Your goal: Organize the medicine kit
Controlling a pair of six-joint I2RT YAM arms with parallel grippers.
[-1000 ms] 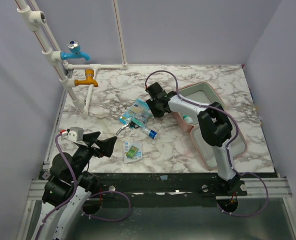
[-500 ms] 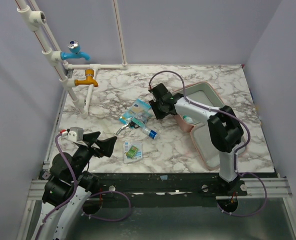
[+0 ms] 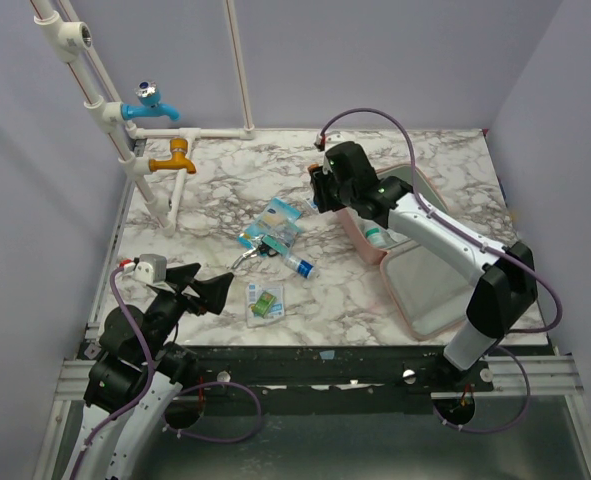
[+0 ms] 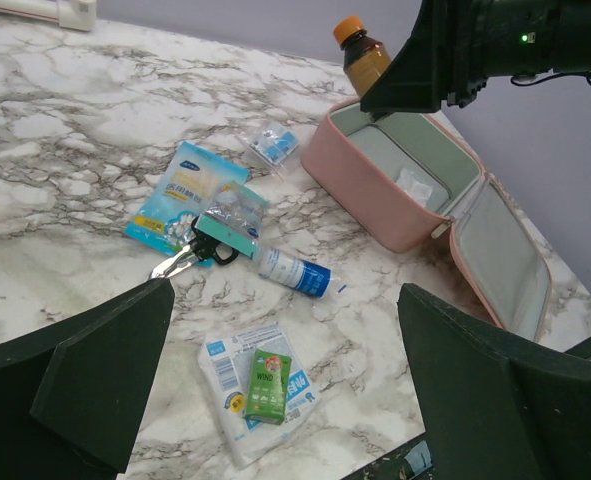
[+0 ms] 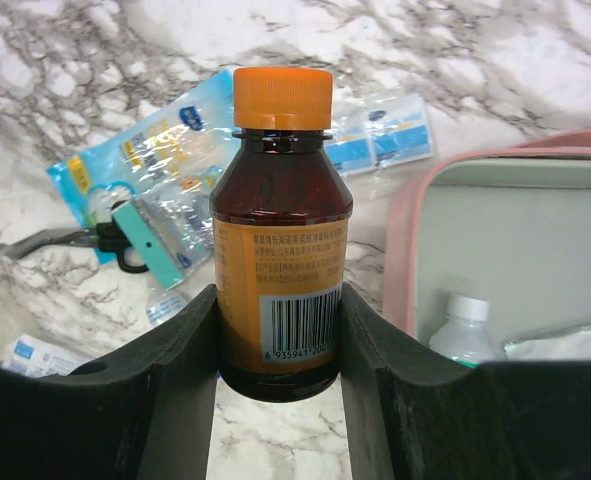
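The medicine kit [image 3: 440,280] is a pink case lying open at the right, pale inside. It also shows in the left wrist view [image 4: 375,205] and the right wrist view [image 5: 403,250]. A white-capped bottle [image 5: 462,325] lies in its far half. My right gripper [image 3: 321,193] [image 5: 280,345] is shut on a brown bottle [image 5: 280,230] with an orange cap [image 4: 349,30]. It holds the bottle upright above the table, just left of the kit's far half. My left gripper [image 3: 200,287] [image 4: 287,320] is open and empty, raised at the near left.
Loose on the marble lie a blue sachet [image 4: 183,190], scissors [image 4: 190,255], a blue-white tube [image 4: 293,271], a small sachet [image 4: 273,145] and a green box on a white sachet [image 4: 267,383]. Pipes with taps [image 3: 160,155] stand at the far left.
My right arm has swung its elbow out to the right, and its gripper has moved up and slightly right toward the kit with the bottle. The left arm has not moved.
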